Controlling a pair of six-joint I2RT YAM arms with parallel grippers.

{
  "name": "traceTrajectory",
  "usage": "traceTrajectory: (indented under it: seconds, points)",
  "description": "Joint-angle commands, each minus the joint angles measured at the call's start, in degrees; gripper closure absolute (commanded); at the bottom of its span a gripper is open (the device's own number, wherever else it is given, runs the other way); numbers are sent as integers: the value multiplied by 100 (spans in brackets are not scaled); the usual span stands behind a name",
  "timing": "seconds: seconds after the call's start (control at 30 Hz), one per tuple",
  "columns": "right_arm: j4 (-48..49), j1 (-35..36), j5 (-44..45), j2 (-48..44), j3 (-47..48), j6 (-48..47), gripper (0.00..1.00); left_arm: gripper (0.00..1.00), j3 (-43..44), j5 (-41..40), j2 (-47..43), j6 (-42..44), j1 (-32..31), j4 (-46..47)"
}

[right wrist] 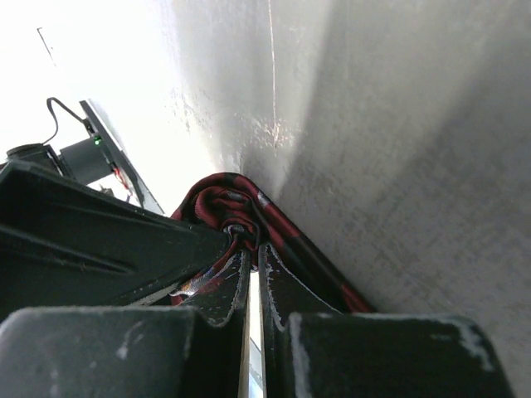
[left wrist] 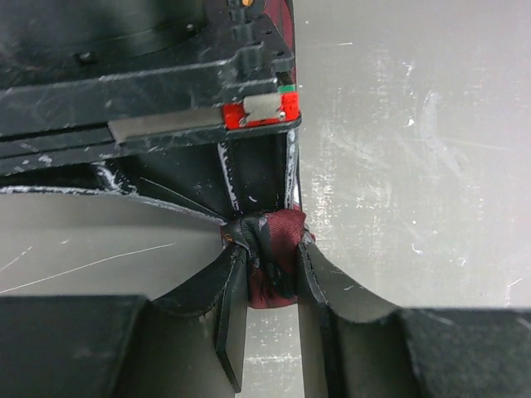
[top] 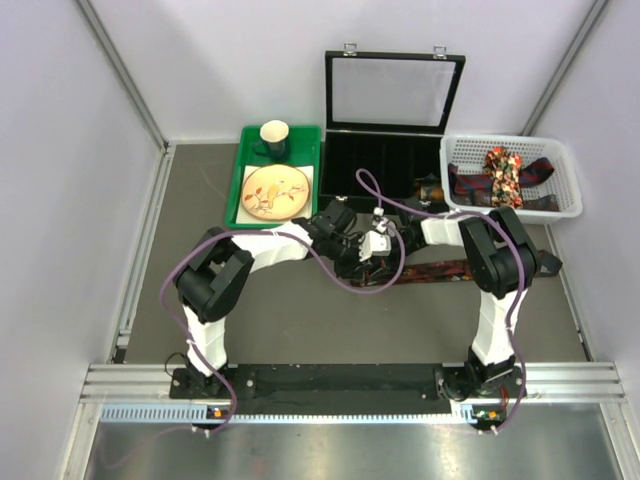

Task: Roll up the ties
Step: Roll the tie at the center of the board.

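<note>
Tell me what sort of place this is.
Probably a robot test cell: two arms bolted to an aluminium rail, bare white walls boxing in the table, and staged props such as a basket of ties and a green tray.

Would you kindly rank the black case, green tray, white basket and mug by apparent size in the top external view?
1. the black case, lid open, clearly largest
2. the white basket
3. the green tray
4. the mug, smallest
</note>
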Motion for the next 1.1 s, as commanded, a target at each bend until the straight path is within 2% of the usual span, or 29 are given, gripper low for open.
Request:
traceTrajectory:
  seconds: [0.0, 0.2, 0.43, 0.87, 1.07]
  points:
    - [184, -55, 582, -249, 13, -278, 98, 77, 87, -1278, 885, 375, -450, -630]
    - [290, -64, 344, -153, -40, -217, 98, 78, 589, -1762, 1052, 524, -529, -1395]
    - [281, -274, -25, -389, -136, -260, 90, 78, 1020, -2044, 1404, 762, -529, -2089]
    - [0, -477, -544, -1005, -286, -366, 78, 79, 1055, -2088, 1518, 946, -529, -2301]
    - [552, -486, -807, -935, -523, 29, 70, 79, 1082, -2088, 1536, 955, -529, -2319]
